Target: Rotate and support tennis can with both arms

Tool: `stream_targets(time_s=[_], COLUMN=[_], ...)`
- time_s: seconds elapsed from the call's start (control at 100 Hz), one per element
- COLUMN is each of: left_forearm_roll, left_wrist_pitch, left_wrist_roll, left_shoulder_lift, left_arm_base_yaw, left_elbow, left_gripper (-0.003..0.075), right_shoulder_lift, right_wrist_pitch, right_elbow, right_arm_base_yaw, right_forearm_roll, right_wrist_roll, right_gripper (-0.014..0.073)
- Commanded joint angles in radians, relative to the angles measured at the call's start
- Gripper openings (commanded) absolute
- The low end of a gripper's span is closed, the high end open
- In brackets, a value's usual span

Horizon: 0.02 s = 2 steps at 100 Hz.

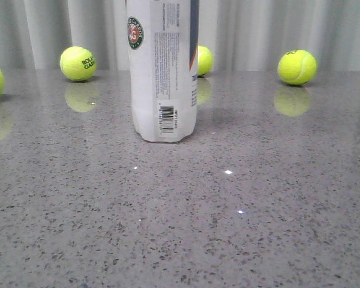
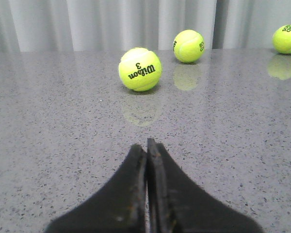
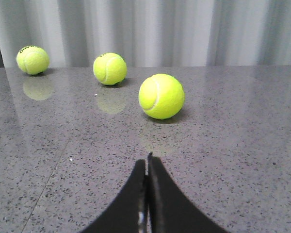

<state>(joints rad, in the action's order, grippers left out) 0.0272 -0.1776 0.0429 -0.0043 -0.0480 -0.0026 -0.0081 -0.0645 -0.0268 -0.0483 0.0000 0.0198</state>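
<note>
Tennis can (image 1: 162, 66) stands upright on table (image 1: 258, 228); left gripper (image 2: 147, 148) & right gripper (image 3: 147, 162) both clenched on nothing, so early or finished.

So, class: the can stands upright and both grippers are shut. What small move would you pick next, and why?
Probably open both grippers: the tennis can stands upright and unheld, while the left gripper and right gripper are shut, facing loose balls.

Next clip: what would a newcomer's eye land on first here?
The white tennis can standing upright mid-table in the front view, top cropped. Around it, yellow-green balls lie scattered toward the curtain, such as one far right. Each wrist view shows a shut black claw, left and right, low over the speckled grey table.
</note>
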Motion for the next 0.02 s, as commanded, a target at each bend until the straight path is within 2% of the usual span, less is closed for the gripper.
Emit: stream_targets(time_s=[0.0, 0.01], left_forearm_roll=[0.010, 0.010], left_wrist_pitch=[0.082, 0.082], left_wrist_roll=[-0.001, -0.001], left_shoulder_lift=[-0.039, -0.039], left_arm_base_yaw=[0.001, 0.001], left_elbow=[0.047, 0.047], left_gripper=[-0.0021, -0.0021], right_shoulder_lift=[-0.024, -0.024], right_wrist_pitch=[0.075, 0.075], right_elbow=[0.018, 0.018], right_arm_base_yaw=[-0.005, -0.005], right_forearm_roll=[-0.009, -0.009], right_wrist_roll=[-0.002, -0.002], right_gripper=[-0.0057, -0.0057])
